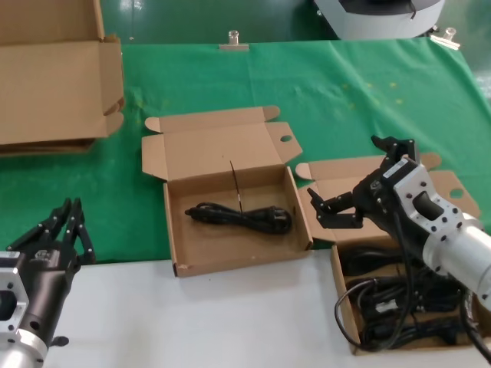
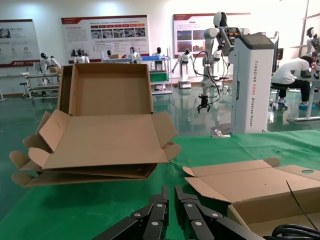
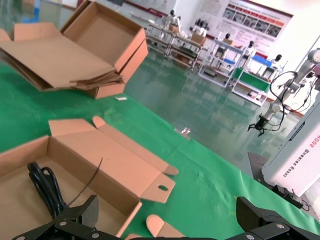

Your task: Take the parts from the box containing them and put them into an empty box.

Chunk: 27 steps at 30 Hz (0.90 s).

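**Right tool hovering open over the full box, between transfers**

The right tool [image 1: 349, 201] is hanging with its fingers spread wide and nothing between them, above the far edge of the box containing them [image 1: 347, 307] on the right. The parts [image 1: 399, 303] are lying there as dark coils; how many remain is hard to count, since the arm is covering some. One cord [image 1: 242, 215] is already resting in the empty box [image 1: 230, 253] at the centre of the tabletop [image 1: 192, 322]. This looks like the return for another pick: next the tool needs lowering onto a coil. The right forearm is reaching in from the near right. The left tool [image 1: 65, 230] is waiting near left, fingers together.
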### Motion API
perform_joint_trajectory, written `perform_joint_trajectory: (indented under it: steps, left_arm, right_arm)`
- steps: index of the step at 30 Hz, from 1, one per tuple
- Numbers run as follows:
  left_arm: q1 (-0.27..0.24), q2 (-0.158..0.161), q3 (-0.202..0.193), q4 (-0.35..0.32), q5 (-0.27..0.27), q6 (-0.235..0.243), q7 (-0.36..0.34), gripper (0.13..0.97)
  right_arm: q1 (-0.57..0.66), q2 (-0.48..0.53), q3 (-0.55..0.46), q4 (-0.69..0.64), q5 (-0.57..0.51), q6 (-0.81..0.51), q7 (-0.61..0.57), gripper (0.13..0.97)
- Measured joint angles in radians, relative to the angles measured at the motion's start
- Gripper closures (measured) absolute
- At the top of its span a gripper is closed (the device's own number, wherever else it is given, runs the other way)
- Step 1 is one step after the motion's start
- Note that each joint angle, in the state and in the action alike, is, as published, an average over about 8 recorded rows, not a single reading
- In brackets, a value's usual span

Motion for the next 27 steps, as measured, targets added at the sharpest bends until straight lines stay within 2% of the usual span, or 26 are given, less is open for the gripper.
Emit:
perform_joint_trajectory:
  steps: [11,15,24,27]
  left_arm:
    - [0.0,0.0,0.0,0.0,0.0,0.0,0.0,0.851]
    - [0.0,0.0,0.0,0.0,0.0,0.0,0.0,0.851]
    - [0.0,0.0,0.0,0.0,0.0,0.0,0.0,0.719]
    - [0.0,0.0,0.0,0.0,0.0,0.0,0.0,0.646]
  right_arm:
    - [-0.049,0.009,0.0,0.002,0.112,0.066,-0.052,0.129]
    - [-0.071,0.014,0.0,0.004,0.164,0.097,-0.077,0.129]
    - [-0.122,0.023,0.0,0.006,0.281,0.166,-0.132,0.129]
    - [-0.139,0.026,0.0,0.007,0.321,0.189,-0.15,0.129]
